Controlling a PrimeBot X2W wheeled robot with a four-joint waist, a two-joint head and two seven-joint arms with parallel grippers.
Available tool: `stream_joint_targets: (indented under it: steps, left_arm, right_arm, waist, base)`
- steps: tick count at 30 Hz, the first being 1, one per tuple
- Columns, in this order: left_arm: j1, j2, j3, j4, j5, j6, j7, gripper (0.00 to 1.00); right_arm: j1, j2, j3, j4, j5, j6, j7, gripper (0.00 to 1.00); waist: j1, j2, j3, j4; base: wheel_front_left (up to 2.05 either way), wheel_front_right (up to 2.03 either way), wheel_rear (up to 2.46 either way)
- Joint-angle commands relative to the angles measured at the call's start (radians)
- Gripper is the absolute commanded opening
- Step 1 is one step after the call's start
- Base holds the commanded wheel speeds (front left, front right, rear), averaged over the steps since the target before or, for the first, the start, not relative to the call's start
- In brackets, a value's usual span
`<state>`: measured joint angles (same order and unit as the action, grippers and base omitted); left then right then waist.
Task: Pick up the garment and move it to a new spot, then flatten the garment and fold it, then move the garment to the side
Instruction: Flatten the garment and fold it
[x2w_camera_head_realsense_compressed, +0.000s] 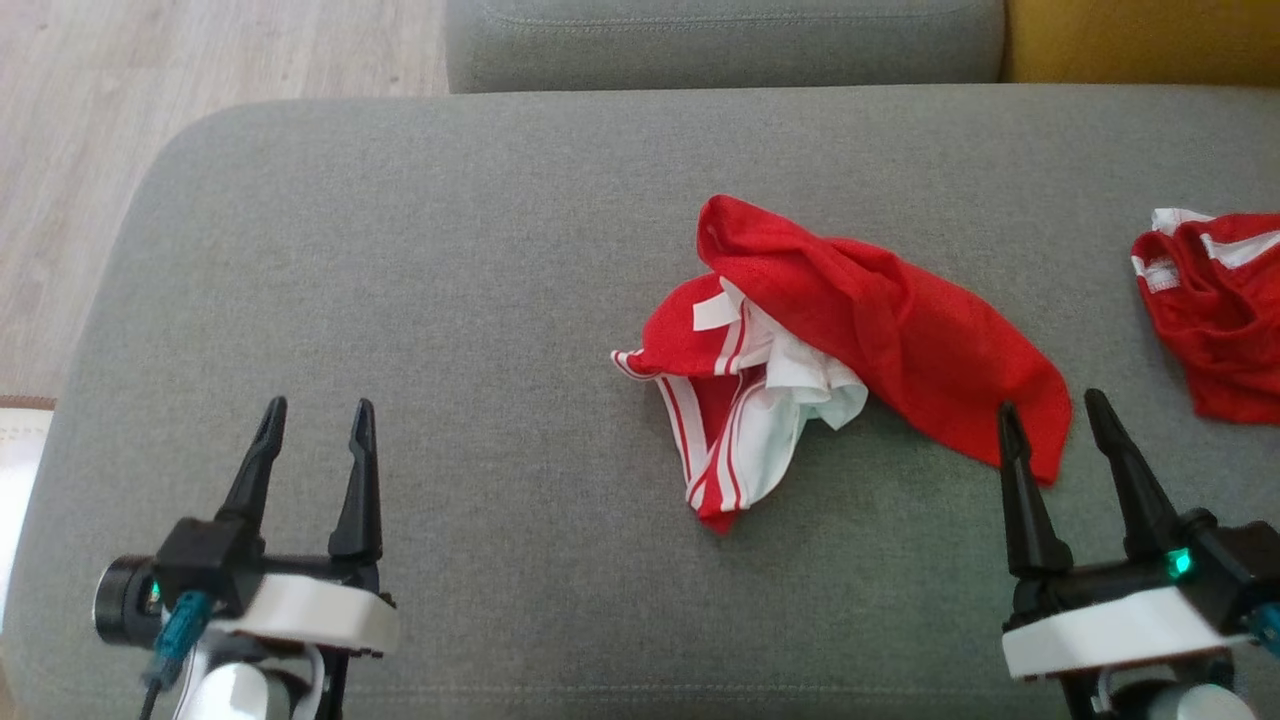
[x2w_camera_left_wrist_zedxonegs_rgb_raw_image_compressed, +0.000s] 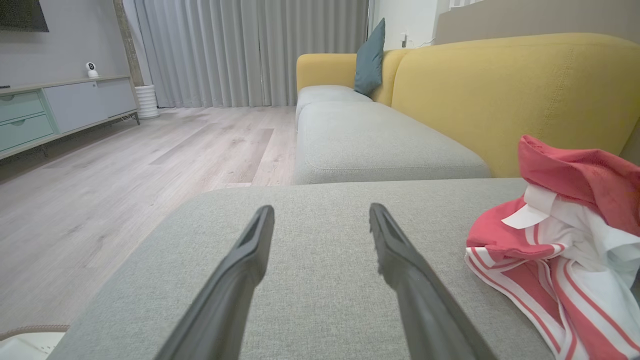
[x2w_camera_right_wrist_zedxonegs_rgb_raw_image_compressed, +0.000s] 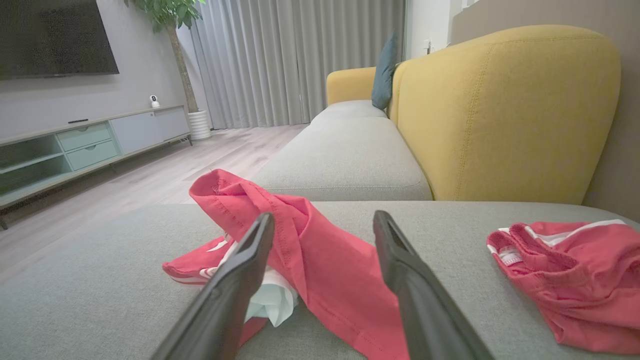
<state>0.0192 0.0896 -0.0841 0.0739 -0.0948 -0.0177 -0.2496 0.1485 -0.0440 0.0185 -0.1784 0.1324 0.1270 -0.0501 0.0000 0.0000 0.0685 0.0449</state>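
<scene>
Grey sofa cushion (x2w_camera_head_realsense_compressed: 400, 300) is seen beneath both pincers. The crumpled red garment (x2w_camera_head_realsense_compressed: 900, 330) lies just past the right gripper (x2w_camera_head_realsense_compressed: 1055, 410), whose jaws are parted and empty, and well right of the left gripper (x2w_camera_head_realsense_compressed: 318, 412), also parted. It is judged light and limp; the near hem should be pinched.

Soft, even daylight is spreading over the grey seat cushion (x2w_camera_head_realsense_compressed: 400, 300), and the pale floor (x2w_camera_head_realsense_compressed: 200, 60) past its far left corner is showing brightest. Faint, diffuse shadows are pooling under the near edge of the red garment (x2w_camera_head_realsense_compressed: 900, 330) and inside its folds. In both wrist views the red is washing out toward pink. The dark fingers (x2w_camera_left_wrist_zedxonegs_rgb_raw_image_compressed: 235, 285) are blurring at the bottom edge, and the wide lens is stretching the cushion toward the lower corners. The television (x2w_camera_right_wrist_zedxonegs_rgb_raw_image_compressed: 55, 40) wall is sitting dimmer than the curtains (x2w_camera_right_wrist_zedxonegs_rgb_raw_image_compressed: 300, 65).
</scene>
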Motion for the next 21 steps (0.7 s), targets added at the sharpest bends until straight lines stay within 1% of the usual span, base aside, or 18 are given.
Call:
stream_joint_targets:
  steps: [1,7,11,13,16,21]
  left_arm:
    - [-0.028,0.009,0.037,-0.031,0.011,0.000,-0.012,1.00]
    - [-0.024,0.006,0.034,-0.029,0.018,0.001,-0.012,1.00]
    - [-0.036,0.003,0.026,-0.034,0.026,0.000,-0.012,1.00]
    - [-0.045,0.001,0.022,-0.040,0.028,0.001,-0.012,1.00]
    - [-0.064,-0.003,0.012,-0.047,0.032,0.000,-0.012,1.00]
    - [-0.094,-0.012,-0.008,-0.050,0.031,-0.001,-0.012,1.00]
  right_arm:
    - [-0.017,-0.007,0.024,-0.035,0.009,0.004,0.003,1.00]
    - [-0.017,-0.006,0.026,-0.030,0.011,0.004,0.012,1.00]
    - [-0.027,-0.006,0.022,-0.022,0.014,0.004,0.021,1.00]
    - [-0.045,-0.009,0.035,-0.011,0.008,0.004,0.039,1.00]
    - [-0.111,-0.040,0.087,0.018,0.006,0.004,0.085,1.00]
    - [-0.292,-0.114,0.232,0.071,0.022,0.004,0.195,1.00]
  waist:
    - [0.0000,0.0000,-0.002,0.000]
    - [0.0000,0.0000,-0.003,0.000]
    - [0.0000,0.0000,0.010,0.008]
    - [0.0000,0.0000,0.024,0.012]
    - [0.0000,0.0000,0.049,0.025]
    - [0.0000,0.0000,0.089,0.047]
  base:
    - [0.00,0.00,0.00]
    - [0.00,0.00,0.00]
    - [0.00,0.00,0.00]
    - [0.00,0.00,0.00]
    - [0.00,0.00,0.00]
    - [0.00,0.00,0.00]
